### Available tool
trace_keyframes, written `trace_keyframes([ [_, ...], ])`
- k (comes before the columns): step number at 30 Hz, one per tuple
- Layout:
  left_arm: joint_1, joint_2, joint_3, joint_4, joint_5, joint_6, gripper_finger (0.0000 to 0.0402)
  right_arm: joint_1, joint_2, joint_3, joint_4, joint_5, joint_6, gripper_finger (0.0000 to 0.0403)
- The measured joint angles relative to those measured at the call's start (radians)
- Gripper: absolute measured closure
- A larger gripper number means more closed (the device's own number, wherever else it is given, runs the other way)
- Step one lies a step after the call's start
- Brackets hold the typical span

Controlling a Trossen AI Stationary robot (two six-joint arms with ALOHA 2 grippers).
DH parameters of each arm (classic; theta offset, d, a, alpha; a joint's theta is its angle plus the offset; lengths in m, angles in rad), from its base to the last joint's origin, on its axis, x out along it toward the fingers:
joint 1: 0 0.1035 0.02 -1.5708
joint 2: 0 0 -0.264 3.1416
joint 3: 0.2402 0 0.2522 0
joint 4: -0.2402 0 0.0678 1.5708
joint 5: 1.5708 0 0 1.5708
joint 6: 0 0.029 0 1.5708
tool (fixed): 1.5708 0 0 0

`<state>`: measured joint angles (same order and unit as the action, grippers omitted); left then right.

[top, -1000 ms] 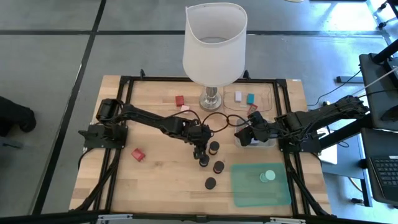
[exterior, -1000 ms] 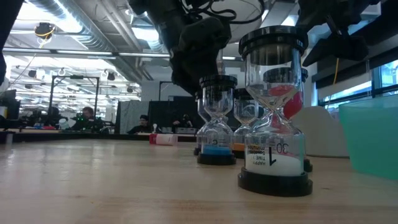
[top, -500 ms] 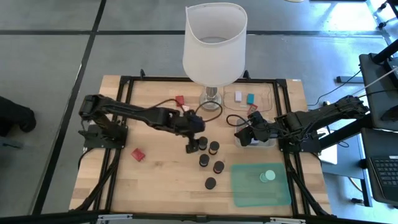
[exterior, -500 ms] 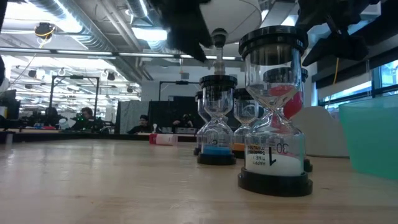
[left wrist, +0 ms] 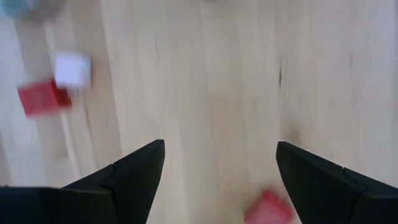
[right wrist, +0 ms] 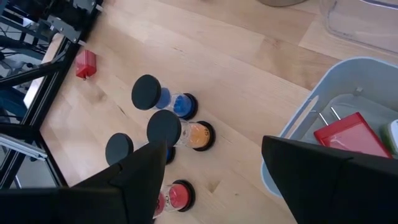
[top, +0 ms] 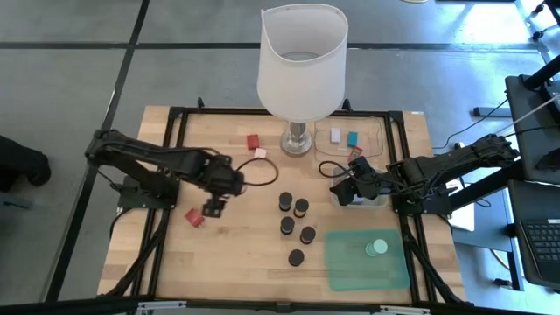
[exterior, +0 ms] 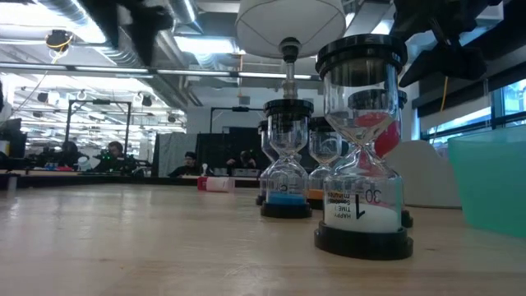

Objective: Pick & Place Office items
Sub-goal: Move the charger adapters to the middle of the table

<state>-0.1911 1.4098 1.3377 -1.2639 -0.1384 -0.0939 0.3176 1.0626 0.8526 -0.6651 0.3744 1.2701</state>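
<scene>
Pale wooden tabletop (top: 236,249) framed by black rails, seen from above, with a large white-shaded lamp (top: 302,61) at its far edge. Left gripper (top: 213,207) hangs above the board just beside a small red block (top: 193,218), its 2 dark fingers (left wrist: 130,174) spread apart and empty; the left wrist view shows bare wood between them. Right gripper (top: 337,191) rests over a grey tray (top: 378,201) holding a flat red piece (right wrist: 351,134), jaws parted with nothing gripped. 5 black-capped sand timers (top: 296,229) stand clustered at mid-table, between the 2 grippers; the low view shows them upright with blue, orange and red sand. Mint-green disc (top: 377,248) lies in a translucent green bin (top: 350,267). Another red block (top: 253,141) and a pale pink block (top: 260,152) lie near the lamp base; white and teal blocks (top: 344,136) sit in a clear tray (top: 374,131).
</scene>
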Motion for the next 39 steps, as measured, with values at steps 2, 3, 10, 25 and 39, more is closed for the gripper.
trace_keyframes([
  [2,-0.028,-0.037,-0.026,-0.049,-0.001,-0.023,0.0096,0.0,0.0,0.0,0.0,0.0,0.0,0.0136],
  [3,-0.045,-0.058,-0.044,-0.059,-0.001,-0.035,0.0096,0.0,0.0,0.0,0.0,0.0,0.0,0.0136],
  [10,-0.19,-0.258,-0.249,-0.046,0.045,-0.194,0.0096,0.0,0.0,0.0,0.0,0.0,0.0,0.0136],
  [25,-0.494,-0.432,-0.612,0.15,0.12,-0.354,0.0096,0.0,0.0,0.0,-0.001,0.0,0.0,0.0136],
  [39,-0.548,-0.417,-0.731,0.295,0.027,-0.318,0.0095,0.0,0.0,0.0,0.0,0.0,0.0,0.0136],
])
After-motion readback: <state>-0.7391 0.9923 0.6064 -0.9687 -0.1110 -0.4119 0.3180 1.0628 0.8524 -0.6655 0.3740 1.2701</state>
